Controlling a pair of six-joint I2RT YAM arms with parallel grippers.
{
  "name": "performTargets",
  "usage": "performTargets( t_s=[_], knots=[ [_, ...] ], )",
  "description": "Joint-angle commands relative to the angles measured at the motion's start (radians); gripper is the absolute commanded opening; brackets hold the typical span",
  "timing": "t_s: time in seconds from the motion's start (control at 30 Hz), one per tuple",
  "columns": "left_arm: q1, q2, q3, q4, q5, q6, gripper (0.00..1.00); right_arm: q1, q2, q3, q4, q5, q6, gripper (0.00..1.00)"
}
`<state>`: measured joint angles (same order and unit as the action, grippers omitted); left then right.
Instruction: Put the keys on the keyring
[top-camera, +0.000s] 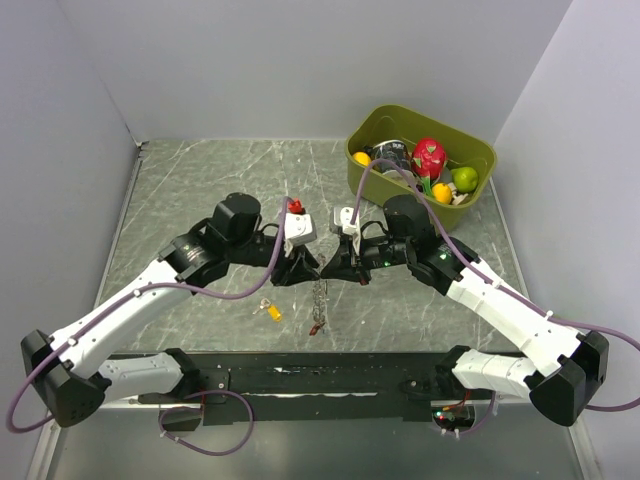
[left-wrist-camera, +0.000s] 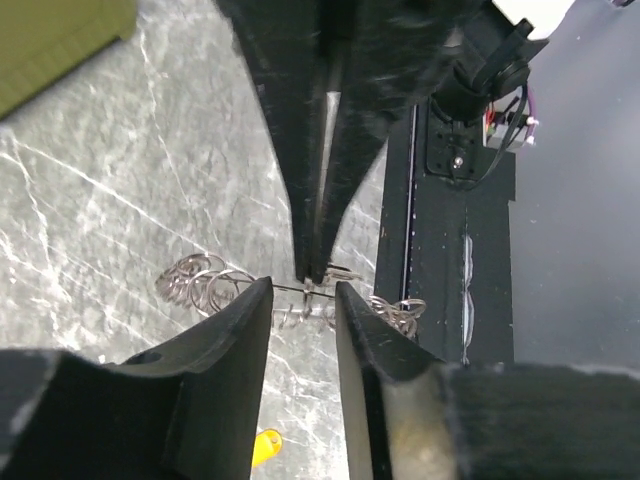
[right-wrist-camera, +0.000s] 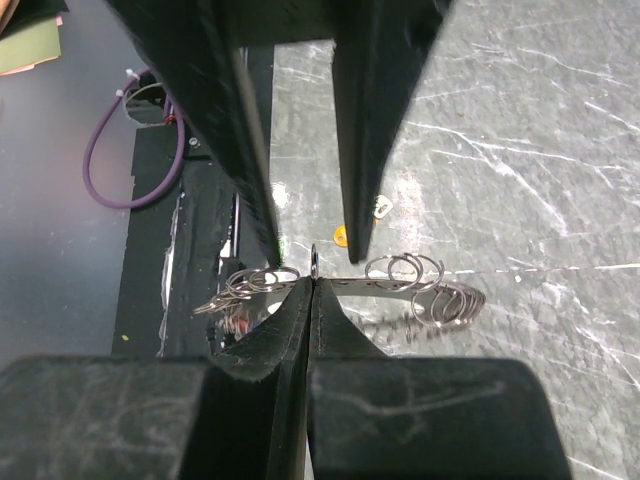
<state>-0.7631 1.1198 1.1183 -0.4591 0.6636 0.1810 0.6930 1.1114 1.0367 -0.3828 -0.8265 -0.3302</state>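
Observation:
My right gripper (right-wrist-camera: 313, 283) is shut on the keyring (right-wrist-camera: 400, 285), a thin metal band strung with several small rings, and holds it above the table. In the top view the keyring (top-camera: 320, 298) hangs below both grippers with a red cap at its lower end. My left gripper (left-wrist-camera: 303, 298) is open and empty, its fingertips (left-wrist-camera: 262, 300) either side of the ring where the right gripper (left-wrist-camera: 318, 268) pinches it. The yellow-capped key (top-camera: 272, 312) lies on the table to the lower left and also shows in the left wrist view (left-wrist-camera: 262, 447). No black-capped key shows.
An olive bin (top-camera: 470, 190) with toy fruit and other items stands at the back right. The black mounting rail (top-camera: 320, 378) runs along the near edge. Grey walls close in the left, back and right sides.

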Motion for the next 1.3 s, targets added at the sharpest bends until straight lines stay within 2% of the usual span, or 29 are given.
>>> performTargets(
  t_s=[0.0, 0.03, 0.13, 0.17, 0.23, 0.27, 0.47, 0.53, 0.57, 0.73, 0.83, 1.03, 1.1, 1.2, 1.27],
  knots=[
    [-0.001, 0.032, 0.054, -0.018, 0.010, 0.008, 0.36, -0.004, -0.027, 0.020, 0.050, -0.005, -0.003, 0.00],
    [-0.002, 0.034, 0.055, -0.019, 0.002, 0.008, 0.35, -0.004, -0.030, 0.019, 0.050, -0.006, -0.003, 0.00],
    [-0.002, 0.037, 0.057, -0.018, 0.001, 0.009, 0.22, -0.004, -0.030, 0.022, 0.047, -0.008, -0.006, 0.00],
    [-0.002, 0.037, 0.057, -0.016, 0.002, 0.009, 0.13, -0.004, -0.030, 0.019, 0.045, -0.008, -0.006, 0.00],
    [-0.002, 0.038, 0.061, -0.019, -0.002, 0.012, 0.03, -0.006, -0.033, 0.016, 0.050, -0.005, -0.004, 0.00],
    [-0.002, 0.038, 0.064, -0.023, -0.002, 0.014, 0.01, -0.004, -0.035, 0.016, 0.050, -0.006, -0.004, 0.00],
    [-0.001, 0.003, 0.011, 0.045, -0.022, -0.015, 0.01, -0.004, -0.056, -0.007, 0.100, 0.012, 0.028, 0.02],
    [-0.002, -0.035, -0.024, 0.134, -0.041, -0.034, 0.01, -0.004, -0.073, -0.036, 0.149, 0.030, 0.054, 0.11],
    [-0.002, -0.052, -0.067, 0.173, -0.045, -0.055, 0.01, -0.007, -0.096, -0.047, 0.168, 0.056, 0.065, 0.19],
    [-0.002, -0.173, -0.236, 0.446, -0.088, -0.136, 0.01, -0.029, -0.176, -0.112, 0.251, 0.099, 0.121, 0.34],
    [-0.002, -0.235, -0.316, 0.583, -0.091, -0.211, 0.01, -0.062, -0.189, -0.128, 0.278, 0.058, 0.141, 0.50],
    [-0.002, -0.313, -0.452, 0.807, -0.070, -0.277, 0.01, -0.078, -0.147, -0.118, 0.300, -0.060, 0.143, 0.71],
    [-0.001, -0.318, -0.469, 0.858, -0.042, -0.285, 0.01, -0.078, -0.137, -0.110, 0.298, -0.088, 0.134, 0.72],
    [-0.002, -0.316, -0.476, 0.878, -0.026, -0.293, 0.01, -0.078, -0.127, -0.113, 0.317, -0.132, 0.138, 0.67],
    [-0.001, -0.311, -0.472, 0.887, -0.012, -0.298, 0.01, -0.078, -0.121, -0.109, 0.320, -0.167, 0.141, 0.60]
  ],
)
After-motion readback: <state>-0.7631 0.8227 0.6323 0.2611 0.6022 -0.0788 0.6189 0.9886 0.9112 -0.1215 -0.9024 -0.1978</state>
